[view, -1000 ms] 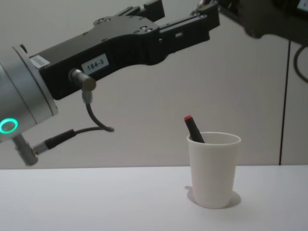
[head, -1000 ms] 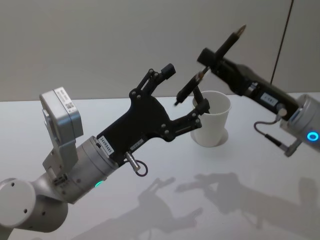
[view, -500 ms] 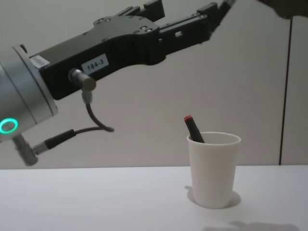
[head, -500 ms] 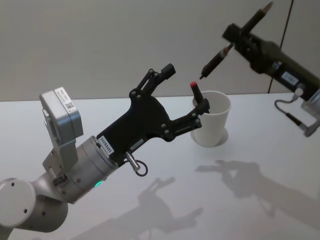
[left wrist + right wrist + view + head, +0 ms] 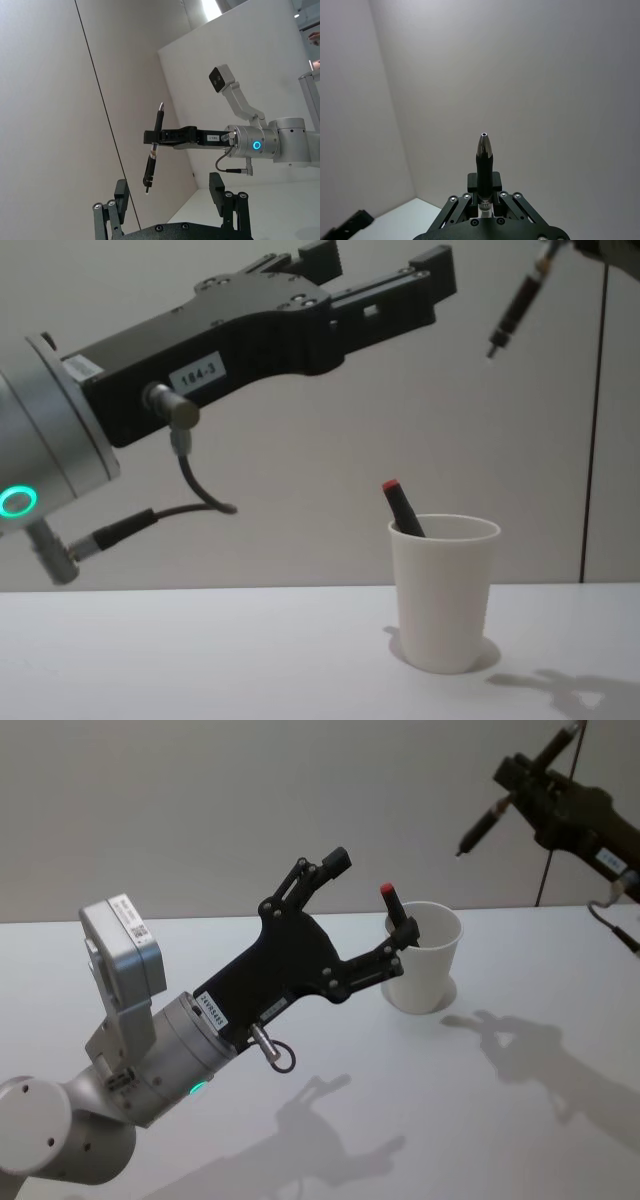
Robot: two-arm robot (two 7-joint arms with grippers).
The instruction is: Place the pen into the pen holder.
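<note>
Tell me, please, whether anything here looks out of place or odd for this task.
One thing stands out: the right gripper holds a dark pen high in the air, off to the right of the pen holder, not above it. A red-tipped pen already leans inside. The cup stands upright; nothing looks spilled or damaged.

The pen holder (image 5: 443, 590) looks like matt white paper. Beneath it, the table (image 5: 400, 1120) is smooth, faintly glossy. The pen (image 5: 485, 162) shines at its tip.

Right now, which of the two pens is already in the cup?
The red-capped pen, leaning inside the white cup. The dark pen is held aloft in the right gripper.
</note>
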